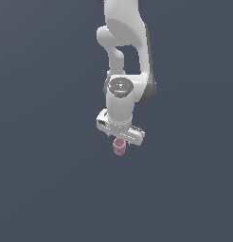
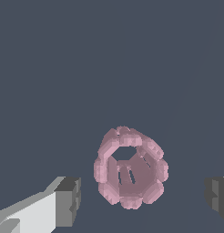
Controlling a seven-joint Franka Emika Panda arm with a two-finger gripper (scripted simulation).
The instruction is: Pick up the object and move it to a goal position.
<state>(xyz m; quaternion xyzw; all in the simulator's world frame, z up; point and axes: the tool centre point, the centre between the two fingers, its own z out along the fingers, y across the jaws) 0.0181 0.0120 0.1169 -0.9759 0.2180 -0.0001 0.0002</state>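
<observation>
arm reaches down from above, gripper (image 1: 121,140) pointing at the plain dark grey floor (image 1: 47,189). fingers spread wide: in the wrist view one dark pad (image 2: 68,200) sits on one side and the other pad (image 2: 217,198) far across, with open gaps between each pad and the object.

object (image 2: 129,168) lies between the two fingers, nearer the first pad, touching neither. pale pink, short cylinder. side is made of rounded ridges, like lobes set in a ring. top is round and hollowed; the inside shows a darker pink with a few slits.

in the exterior view the object (image 1: 119,147) shows just under the gripper body, small and far narrower than the hand. cannot tell whether it rests on the floor.
</observation>
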